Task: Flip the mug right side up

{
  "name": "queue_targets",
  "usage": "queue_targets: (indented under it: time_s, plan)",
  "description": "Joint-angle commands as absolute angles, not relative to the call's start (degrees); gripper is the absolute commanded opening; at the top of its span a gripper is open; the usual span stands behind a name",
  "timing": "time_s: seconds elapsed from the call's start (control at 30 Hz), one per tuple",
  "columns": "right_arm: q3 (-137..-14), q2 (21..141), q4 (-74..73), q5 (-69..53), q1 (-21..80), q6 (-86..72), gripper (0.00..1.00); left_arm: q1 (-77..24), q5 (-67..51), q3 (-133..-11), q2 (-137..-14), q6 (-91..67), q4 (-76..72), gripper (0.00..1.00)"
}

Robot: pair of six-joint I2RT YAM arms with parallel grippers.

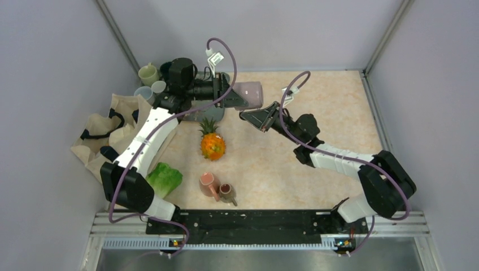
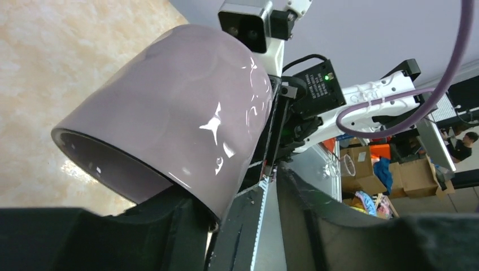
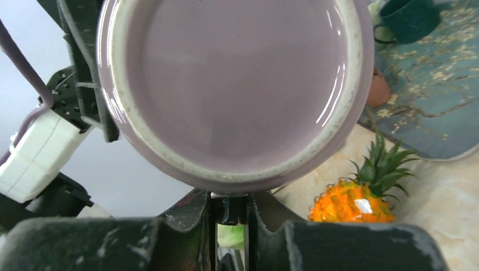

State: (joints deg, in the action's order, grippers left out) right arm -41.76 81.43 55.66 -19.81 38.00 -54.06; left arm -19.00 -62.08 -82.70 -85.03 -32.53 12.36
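ARMS MEET OVER A MUG: A mauve mug hangs on its side above the far middle of the table, between two robot arms. The left gripper meets it at the mouth end and the right gripper at the base end.

Seen from the left wrist, the mug's rim dips behind one dark finger. Its wall lines up with the gap between the jaws, which stand part way apart — whether they clamp the wall or merely flank it cannot be told.

Seen from the right wrist, the mug's base fills the view. The right fingers are pressed almost together just under its lower edge, with a thin slit between them — whatever may sit in that slit is hidden. The mug's handle cannot be made out in any view.

Nearer the arms, a pineapple lies on the table. A green mug on a patterned mat is cut off at the edge of the right wrist view. A tote bag and pale cups crowd the far left corner, partly behind the left arm.
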Motion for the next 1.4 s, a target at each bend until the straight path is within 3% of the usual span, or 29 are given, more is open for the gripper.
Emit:
queue_targets:
  time_s: [0.0,0.03,0.07,0.1,0.17,0.3,0.33,0.37,0.43,0.57,0.7,1.23,1.3,1.37]
  plan:
    - [-45.92,85.86,67.15,-22.13,39.67,-58.64,0.0,-19.3,-63.62,-84.64,-85.04,-35.05,6.33,0.38]
    - [-46.3,86.8,66.73,-22.56,39.74,-58.85,0.0,-19.28,-63.74,-84.53,-85.14,-34.91,6.44,0.25]
    - [-46.51,87.48,65.67,-22.93,39.72,-58.96,0.0,-19.25,-63.57,-84.28,-85.12,-34.48,6.79,0.03]
    - [-46.58,87.94,64.35,-22.97,39.77,-58.86,0.0,-19.06,-62.8,-84.17,-85.08,-33.51,7.96,0.0]
    - [-46.73,88.31,60.73,-22.85,39.75,-57.68,0.14,-18.36,-59.16,-84.56,-84.98,-29.33,12.77,0.0]
    - [-48.43,88.17,48.66,-23.05,39.73,-51.14,0.65,-17.75,-40.14,-92.78,-86.1,-8.48,32.45,0.0]
    - [-48.89,88.17,43.89,-22.91,39.72,-49.33,0.84,-17.69,-35.68,-94.63,-86.53,-3.98,36.63,0.0]
    - [-49.02,87.9,40.88,-22.61,39.73,-47.58,0.92,-17.55,-30.54,-96.28,-87.31,0.19,38.93,0.0]
    - [-48.18,87.07,36.94,-21.29,39.73,-44.93,0.98,-16.55,-21.38,-97.77,-88.8,5.89,40.79,0.0]
    - [-46.18,84.41,30.78,-17.61,39.73,-40.27,0.99,-14.25,-9.7,-99.78,-94.34,17.84,42.92,0.0]
    - [-46.58,81.73,23.87,-15.31,39.73,-34.64,0.99,-11.98,-5.48,-107.54,-104.26,23.56,48.45,0.0]
    - [-42.09,74.12,15.53,-10.3,39.73,-27.45,0.99,-10.35,1.5,-120.37,-126.1,32.85,48.22,0.0]
    - [-41.08,73.28,15.41,-9.5,39.72,-27.54,0.99,-10.29,1.1,-120.41,-127.14,33.63,48.33,0.12]
    - [-40.56,72.52,15.25,-8.87,39.73,-27.51,0.99,-10.24,1.51,-120.41,-128.18,34.45,48.31,0.18]
